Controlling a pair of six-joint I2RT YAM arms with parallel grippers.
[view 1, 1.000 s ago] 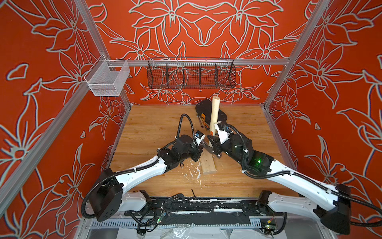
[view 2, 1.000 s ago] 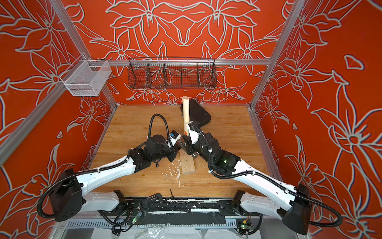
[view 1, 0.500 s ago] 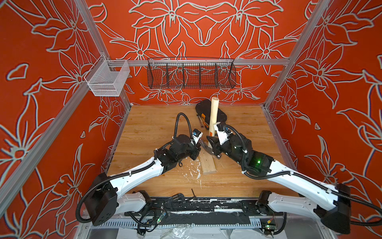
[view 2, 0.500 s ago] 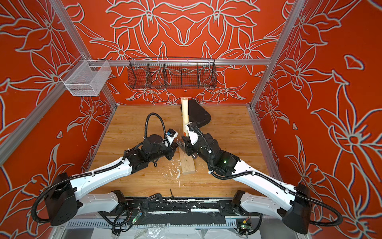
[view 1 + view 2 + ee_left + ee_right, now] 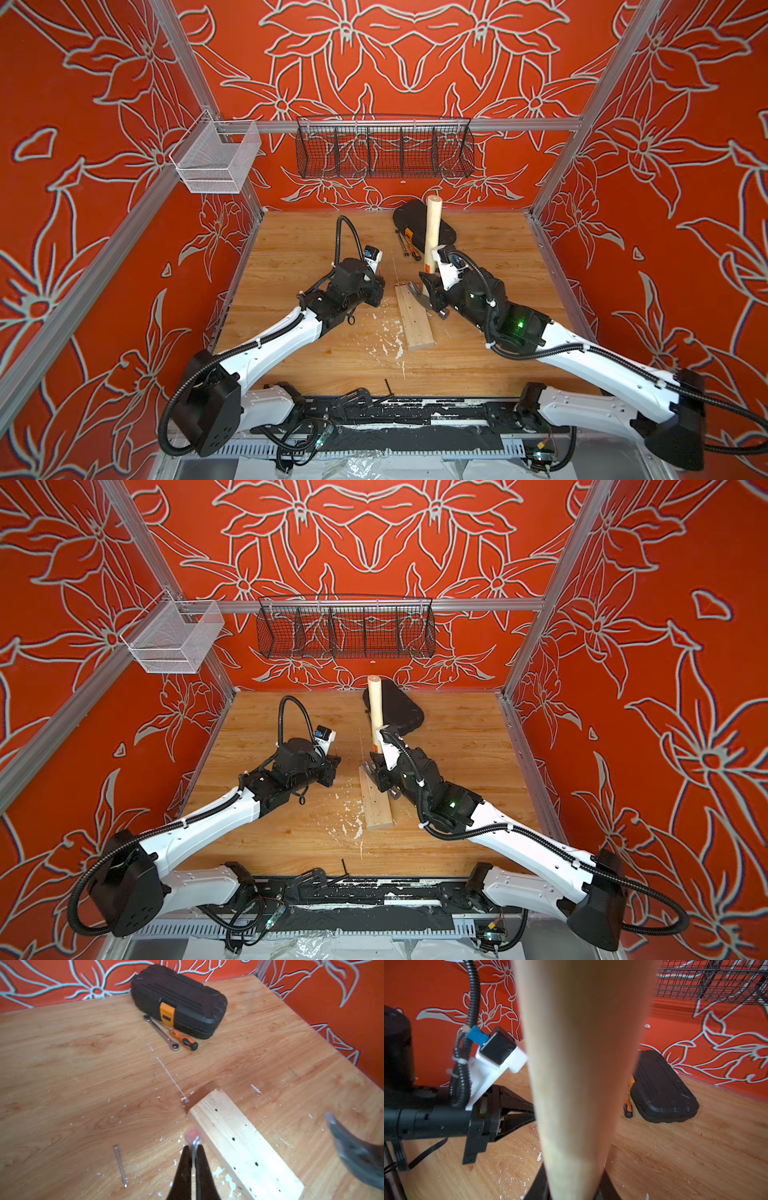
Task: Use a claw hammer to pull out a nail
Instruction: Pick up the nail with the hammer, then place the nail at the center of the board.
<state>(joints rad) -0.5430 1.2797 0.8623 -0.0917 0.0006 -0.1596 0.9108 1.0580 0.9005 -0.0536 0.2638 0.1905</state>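
Over the far end of the block (image 5: 415, 320) hangs the hammer (image 5: 432, 232), its pale handle upright and its grey head low by the wood. Whether the head touches the block I cannot tell. The right gripper (image 5: 573, 1174) is clenched on the handle close above the head, with one black finger on each side of the wood.

Just left of the block's far corner, the left gripper (image 5: 192, 1150) is pinched tight on a nail (image 5: 193, 1136). The nail's shaft sits between the fingertips, and its blurred head points away from the wrist and is clear of the block. The block's top face shows several small dark holes.

A second nail (image 5: 120, 1165) lies flat on the table (image 5: 83, 1064), left of the block and apart from it. White flecks are scattered around the block's near end.

Beyond the block, against the back wall, sits a black case (image 5: 187, 997) with an orange latch. A wrench (image 5: 162, 1032) and a screwdriver (image 5: 184, 1040) lie side by side between the case and the block.
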